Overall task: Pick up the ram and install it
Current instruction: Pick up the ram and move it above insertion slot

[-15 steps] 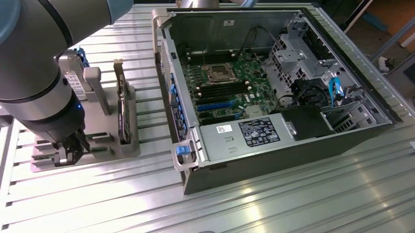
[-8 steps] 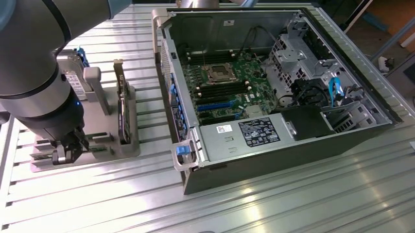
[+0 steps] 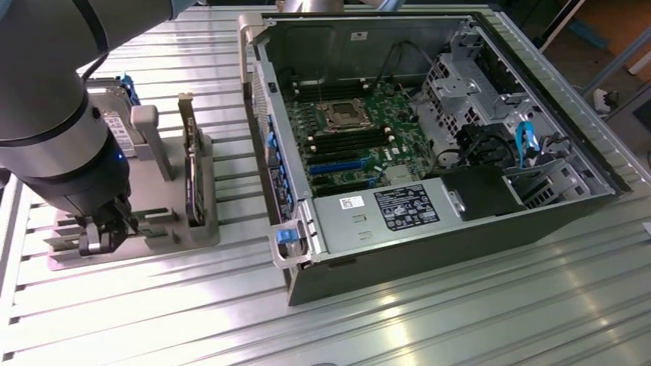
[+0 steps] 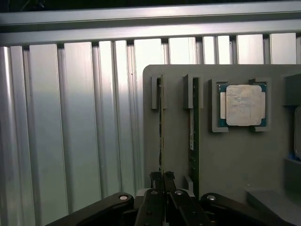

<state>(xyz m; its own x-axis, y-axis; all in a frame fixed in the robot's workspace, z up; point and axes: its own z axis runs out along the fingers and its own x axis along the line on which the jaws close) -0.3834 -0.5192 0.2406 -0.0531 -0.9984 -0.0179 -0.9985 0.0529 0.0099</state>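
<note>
Wrist view is giving us the closest look. We are seeing the gripper (image 4: 162,179) sitting low over a grey holder block (image 4: 235,160). Its two black fingers (image 4: 154,178) are drawn narrow and are pinching the thin upper edge of the ram (image 4: 161,117). The ram is standing on edge in the slot nearer the block's edge, running away from the fingers toward the block's far end. Just beside it, in the neighbouring parallel slot, a second stick (image 4: 193,127) is standing the same way, green along its edge and apart from the fingers. Past that slot a processor (image 4: 242,104) with a silver lid is lying flat in its own square pocket. The ribbed aluminium table (image 4: 70,132) is showing around the block.

From the exterior view we are watching the arm (image 3: 61,114) reaching down at that view's left, with the gripper at the near end of the holder block. An expansion card (image 3: 189,164) is standing upright in the block, on the side toward the computer case (image 3: 428,252). The case is lying open on the table at the exterior view's right, well apart from the gripper. Its motherboard (image 3: 351,141) is facing up, with dark memory slots running beside the processor socket (image 3: 338,114).
</note>
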